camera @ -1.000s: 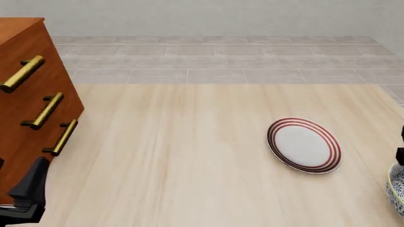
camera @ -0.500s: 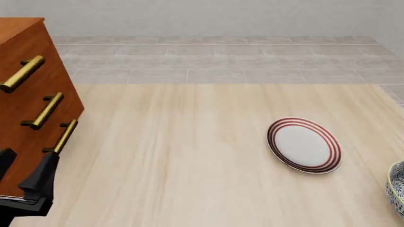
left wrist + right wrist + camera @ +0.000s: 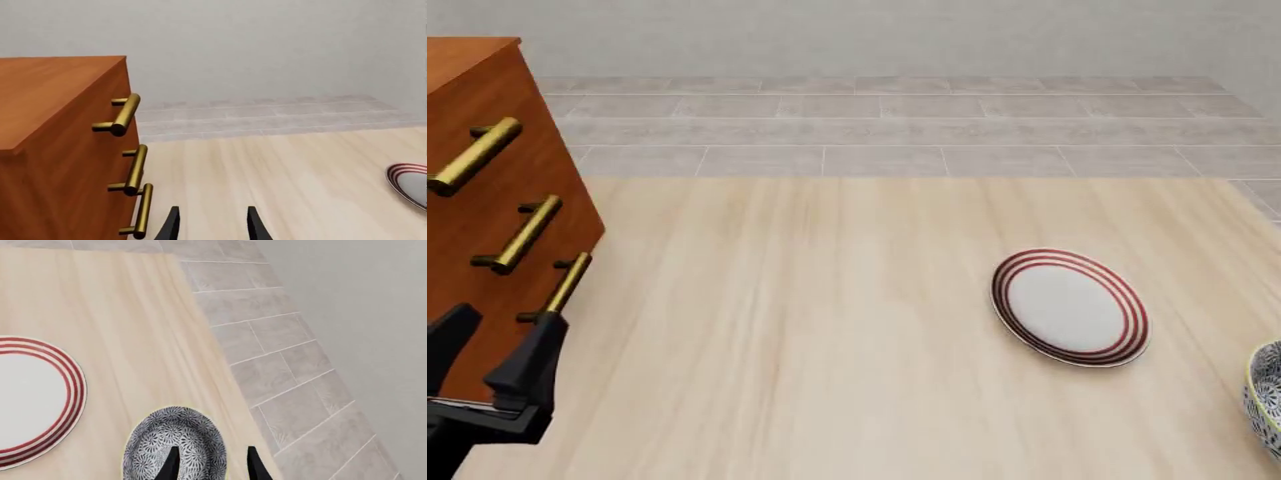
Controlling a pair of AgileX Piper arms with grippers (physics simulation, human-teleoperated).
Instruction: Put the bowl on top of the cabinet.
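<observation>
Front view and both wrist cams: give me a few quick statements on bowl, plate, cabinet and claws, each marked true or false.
1. The bowl sits on top of the cabinet. False: it rests on the table, at the right edge of the front view.
2. The right claw is open, hovering over the bowl. True.
3. The plate is stacked inside the bowl. False: it lies apart, beside it.
4. The left claw is next to the cabinet. True.
5. The left claw grips a drawer handle. False: it is open, holding nothing.
</observation>
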